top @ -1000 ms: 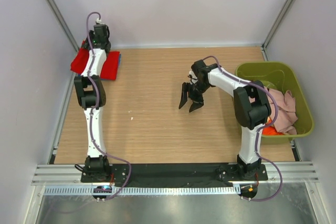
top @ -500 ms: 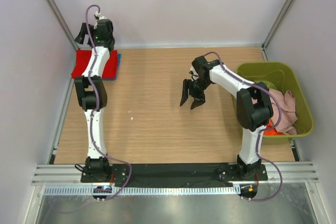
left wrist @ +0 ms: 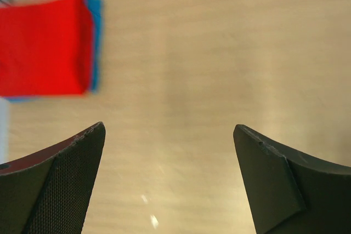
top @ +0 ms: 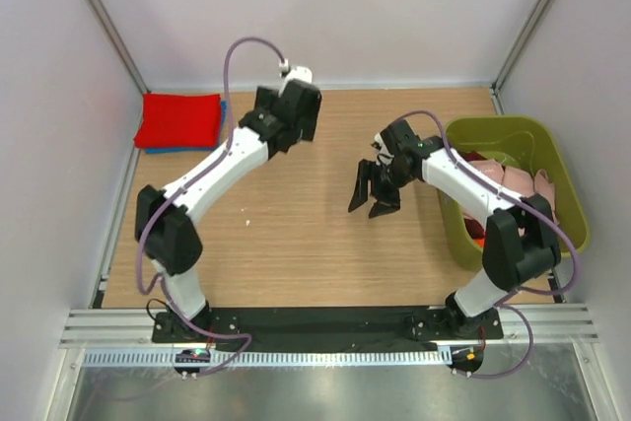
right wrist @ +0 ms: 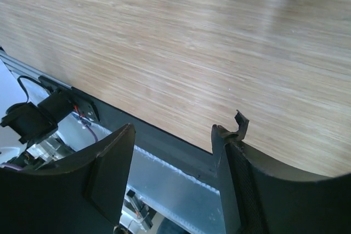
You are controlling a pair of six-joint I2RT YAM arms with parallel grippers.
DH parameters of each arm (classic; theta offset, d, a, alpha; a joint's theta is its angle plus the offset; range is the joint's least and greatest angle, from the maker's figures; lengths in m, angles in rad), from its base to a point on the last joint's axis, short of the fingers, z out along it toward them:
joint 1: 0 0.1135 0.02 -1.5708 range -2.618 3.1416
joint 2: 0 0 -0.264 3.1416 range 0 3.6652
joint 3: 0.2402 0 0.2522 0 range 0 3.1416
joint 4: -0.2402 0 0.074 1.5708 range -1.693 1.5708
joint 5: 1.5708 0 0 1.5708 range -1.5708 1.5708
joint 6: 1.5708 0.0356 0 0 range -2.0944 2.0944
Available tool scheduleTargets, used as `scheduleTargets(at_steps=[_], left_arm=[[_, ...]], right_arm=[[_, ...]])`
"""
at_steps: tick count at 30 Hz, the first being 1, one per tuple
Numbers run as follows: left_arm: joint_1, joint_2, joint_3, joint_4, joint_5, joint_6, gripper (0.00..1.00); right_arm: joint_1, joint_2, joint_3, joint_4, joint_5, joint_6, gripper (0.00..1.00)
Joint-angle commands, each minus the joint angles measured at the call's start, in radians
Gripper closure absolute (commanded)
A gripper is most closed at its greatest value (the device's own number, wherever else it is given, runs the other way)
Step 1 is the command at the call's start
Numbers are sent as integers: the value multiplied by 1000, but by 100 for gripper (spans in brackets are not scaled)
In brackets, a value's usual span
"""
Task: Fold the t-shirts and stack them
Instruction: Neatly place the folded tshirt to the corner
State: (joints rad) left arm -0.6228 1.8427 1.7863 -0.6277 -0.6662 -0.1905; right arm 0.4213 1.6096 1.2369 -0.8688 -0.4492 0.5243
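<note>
Two folded t-shirts lie stacked at the far left corner of the worktop (top: 296,244): one red t-shirt (top: 178,120) on top of one blue t-shirt (top: 223,111), of which only the edges show. One olive-green bin (top: 570,194) at the right holds pink cloth (top: 515,181) and orange cloth (top: 476,236); the number of garments cannot be told. Both claws are released and empty above bare worktop, the left claw (left wrist: 169,130) right of the stack and the right claw (top: 367,208) just left of the bin.
</note>
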Motion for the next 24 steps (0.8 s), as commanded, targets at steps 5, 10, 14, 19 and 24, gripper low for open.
scheduleTargets(at_steps=[5, 10, 14, 19, 24], left_arm=[[-103, -480, -616, 47, 318, -532, 0], [-137, -912, -1075, 275, 462, -746, 0], [-138, -1376, -1352, 254, 513, -837, 0], [-138, -1894, -1527, -2, 490, -967, 0], [-137, -1767, -1568, 152, 709, -917, 0]], right_arm=[[-3, -336, -351, 432, 72, 159, 31], [17, -578, -729, 726, 236, 279, 0], [52, -700, -856, 719, 285, 319, 0], [68, -906, -1030, 702, 290, 426, 0], [71, -1111, -1181, 643, 297, 535, 0]])
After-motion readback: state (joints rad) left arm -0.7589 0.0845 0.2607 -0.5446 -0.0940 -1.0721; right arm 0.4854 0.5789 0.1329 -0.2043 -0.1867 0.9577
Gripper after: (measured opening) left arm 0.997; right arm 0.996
